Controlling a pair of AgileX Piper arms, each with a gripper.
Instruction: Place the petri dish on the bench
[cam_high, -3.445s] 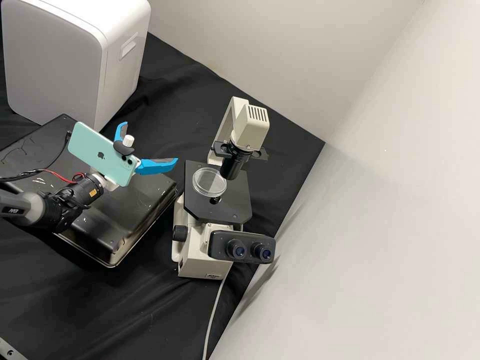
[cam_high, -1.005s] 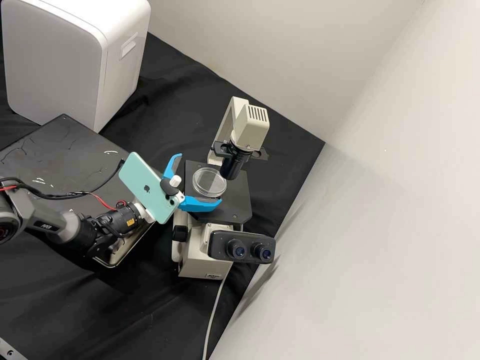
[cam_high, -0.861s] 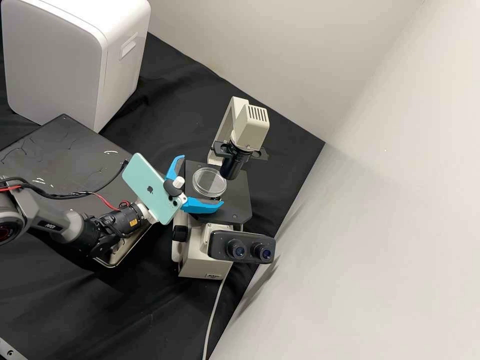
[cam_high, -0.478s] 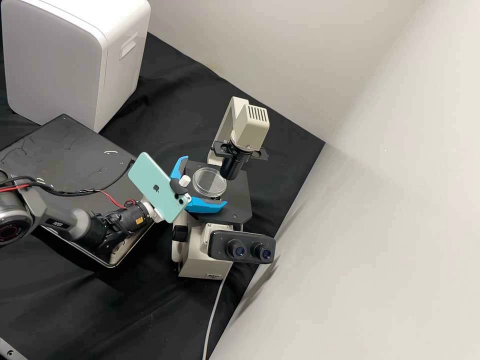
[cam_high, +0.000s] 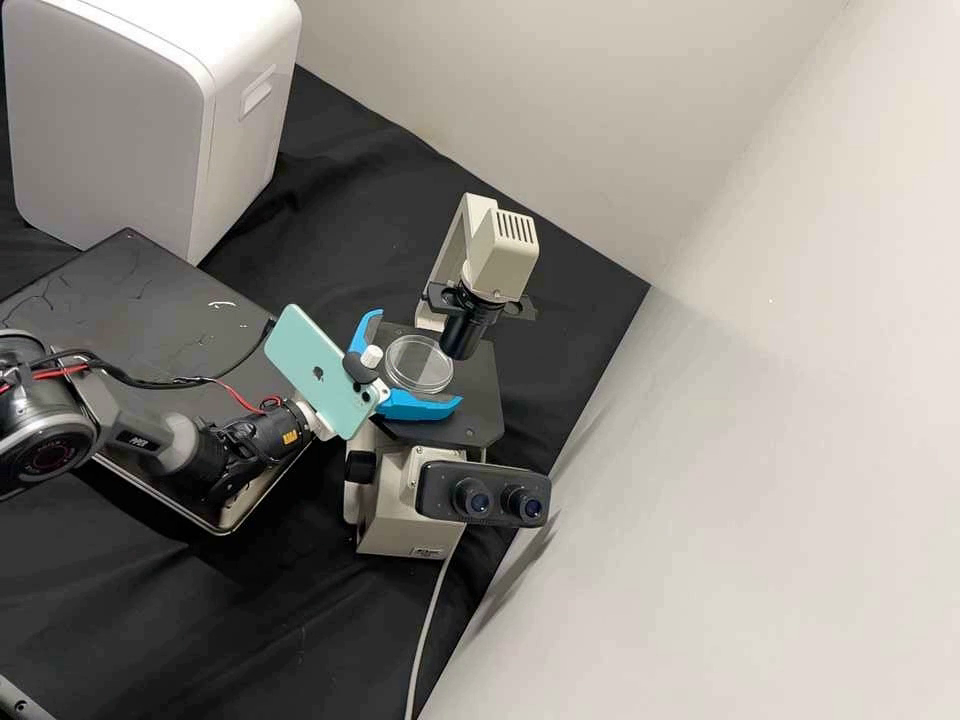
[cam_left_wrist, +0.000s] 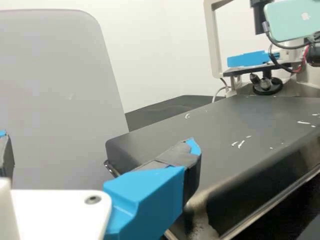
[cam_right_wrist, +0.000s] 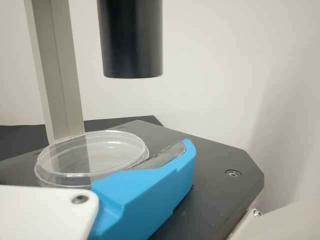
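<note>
The right gripper (cam_high: 419, 356) stands with its jaws apart around the petri dish (cam_high: 421, 368), one blue finger (cam_high: 427, 405) on the near side of it and the other on the far side. In the right wrist view the near finger (cam_right_wrist: 145, 192) lies right along the dish wall; whether it touches cannot be told. The dish (cam_right_wrist: 92, 155) sits flat on the black stage (cam_high: 472, 405) of the microscope (cam_high: 400, 505).

Just beyond the gripper's fingertips and over the dish's far edge hangs the black condenser barrel (cam_high: 462, 330), with the white pillar (cam_right_wrist: 55, 75) rising beside it. That leaves little room above the dish. Below and in front of the gripper are the eyepieces (cam_high: 485, 497). A mint-green phone (cam_high: 320, 372) is mounted behind the fingers on the wrist.

Behind that wrist lies a scuffed black tray (cam_high: 150, 310) on the cloth-covered bench (cam_high: 330, 200), and farther back stands a white appliance (cam_high: 140, 110).

The left gripper (cam_left_wrist: 97, 145) has its fingers spread apart, facing the tray's corner (cam_left_wrist: 150, 145), with the white appliance (cam_left_wrist: 55, 100) close beside it.
</note>
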